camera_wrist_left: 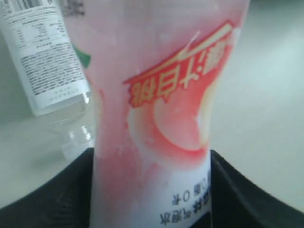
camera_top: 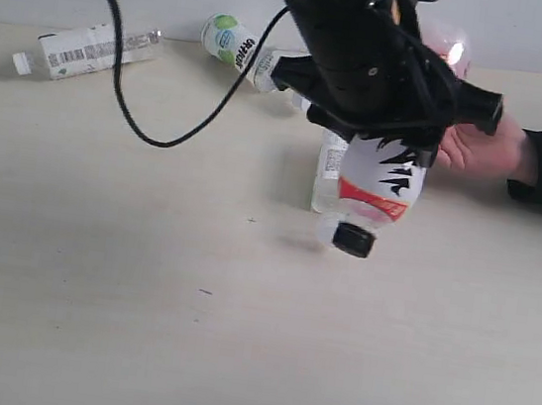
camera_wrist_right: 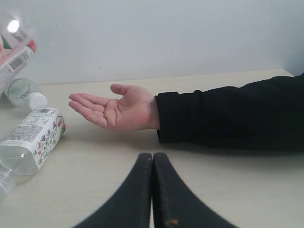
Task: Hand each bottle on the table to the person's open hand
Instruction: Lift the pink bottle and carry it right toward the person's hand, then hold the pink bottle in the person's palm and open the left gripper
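Beige table (camera_top: 135, 324), pale wall (camera_wrist_right: 190, 38), left hand (camera_top: 394, 139) pinching pink bottle (camera_top: 380, 192), right hand (camera_wrist_right: 152, 190) pressed together

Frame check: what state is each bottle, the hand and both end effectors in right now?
pink-red bottle: capped, held above the table, cap end tilted down.
left end effector: shut on the pink-red bottle.
right end effector: shut, empty.
person's hand: open, palm up, empty.
barcode bottle: lying on its side, capped.
green-white bottle: lying on its side.
white-label bottle: on the table, partly hidden.
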### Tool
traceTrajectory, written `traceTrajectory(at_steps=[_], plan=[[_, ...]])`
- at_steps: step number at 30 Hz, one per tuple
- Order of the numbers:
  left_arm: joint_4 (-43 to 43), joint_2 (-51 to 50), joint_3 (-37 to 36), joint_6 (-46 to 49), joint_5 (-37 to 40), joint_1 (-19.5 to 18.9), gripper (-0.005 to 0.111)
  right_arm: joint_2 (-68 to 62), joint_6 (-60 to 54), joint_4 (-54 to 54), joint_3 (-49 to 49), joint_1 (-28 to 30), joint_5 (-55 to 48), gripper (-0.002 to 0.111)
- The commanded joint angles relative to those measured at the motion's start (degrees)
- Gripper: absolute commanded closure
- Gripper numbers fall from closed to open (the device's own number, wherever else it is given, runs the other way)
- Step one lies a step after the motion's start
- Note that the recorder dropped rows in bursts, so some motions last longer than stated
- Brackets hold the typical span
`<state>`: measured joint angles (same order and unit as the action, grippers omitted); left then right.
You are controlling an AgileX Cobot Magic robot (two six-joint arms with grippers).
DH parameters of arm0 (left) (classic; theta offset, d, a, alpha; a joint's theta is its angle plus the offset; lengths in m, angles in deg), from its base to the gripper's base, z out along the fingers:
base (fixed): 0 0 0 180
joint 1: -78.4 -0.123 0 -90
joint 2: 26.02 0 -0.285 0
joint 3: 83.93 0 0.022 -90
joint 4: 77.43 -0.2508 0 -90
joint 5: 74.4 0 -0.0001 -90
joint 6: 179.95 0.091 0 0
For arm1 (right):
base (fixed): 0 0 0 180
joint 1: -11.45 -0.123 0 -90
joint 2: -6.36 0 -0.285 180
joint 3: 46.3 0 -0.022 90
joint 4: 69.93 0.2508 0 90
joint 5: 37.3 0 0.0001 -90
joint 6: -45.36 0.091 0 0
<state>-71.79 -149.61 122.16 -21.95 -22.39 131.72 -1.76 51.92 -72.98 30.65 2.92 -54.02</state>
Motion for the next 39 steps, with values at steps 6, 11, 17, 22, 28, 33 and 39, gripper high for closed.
traceTrajectory(at_steps=[6, 11, 17, 22, 28, 33, 39], plan=[[1.4, -12.5, 19.7, -4.2, 1.3, 0.3, 0.107, 0.3, -0.5, 0.0, 0.3, 0.2, 0.6, 0.108], [2.1, -16.8, 25.2, -8.9, -3.8, -0.2, 0.107, 0.3, -0.5, 0.0, 0.3, 0.2, 0.6, 0.108], [4.6, -20.2, 27.5, -13.1, -8.0, -2.5, 0.107, 0.3, -0.5, 0.0, 0.3, 0.2, 0.6, 0.108], [15.1, -22.9, 27.5, -12.2, -12.0, -5.0, 0.107, 0.3, -0.5, 0.0, 0.3, 0.2, 0.6, 0.108], [25.2, -25.8, 27.5, -8.2, -19.5, -6.2, 0.107, 0.3, -0.5, 0.0, 0.3, 0.2, 0.6, 0.108], [27.5, -28.1, 27.5, -8.3, -21.8, -7.3, 0.107, 0.3, -0.5, 0.0, 0.3, 0.2, 0.6, 0.108], [31.4, -30.3, 27.5, -8.4, -26.1, -7.7, 0.107, 0.3, -0.5, 0.0, 0.3, 0.2, 0.4, 0.108]])
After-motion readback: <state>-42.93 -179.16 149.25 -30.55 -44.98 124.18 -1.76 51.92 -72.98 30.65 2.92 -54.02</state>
